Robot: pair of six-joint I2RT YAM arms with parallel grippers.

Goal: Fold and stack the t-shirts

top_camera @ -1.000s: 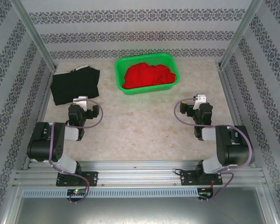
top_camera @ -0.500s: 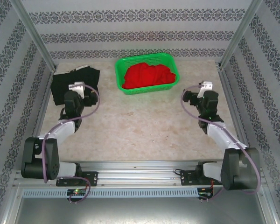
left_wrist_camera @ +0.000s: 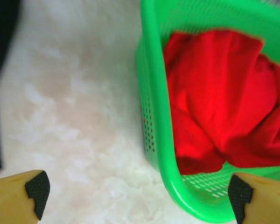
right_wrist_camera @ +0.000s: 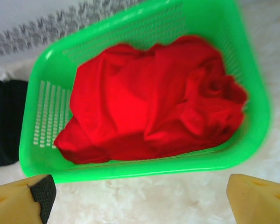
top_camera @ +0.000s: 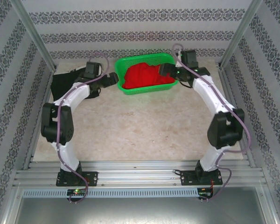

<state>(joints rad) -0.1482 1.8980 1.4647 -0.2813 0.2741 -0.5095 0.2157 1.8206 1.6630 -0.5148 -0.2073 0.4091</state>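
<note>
The red t-shirt (top_camera: 147,75) lies crumpled in a green mesh basket (top_camera: 144,59) at the table's far middle; no print shows on it. The black t-shirt (top_camera: 65,85) lies folded at the far left. My left gripper (top_camera: 113,79) hovers open at the basket's left end, and its wrist view looks down on the basket wall (left_wrist_camera: 154,116) and red cloth (left_wrist_camera: 214,93). My right gripper (top_camera: 165,70) is open at the basket's right end, above the red shirt (right_wrist_camera: 149,102) and the basket rim (right_wrist_camera: 144,168). Nothing is held between either gripper's fingers.
Patterned walls and slanted aluminium posts (top_camera: 35,39) enclose the table on three sides. The pale marbled table top (top_camera: 140,126) spreads from the basket to the arm bases. A strip of the black shirt (right_wrist_camera: 7,121) shows past the basket's left end.
Both arms have stretched from the near half of the table out to the far side. The left gripper has passed the black shirt, and both now flank the basket.
</note>
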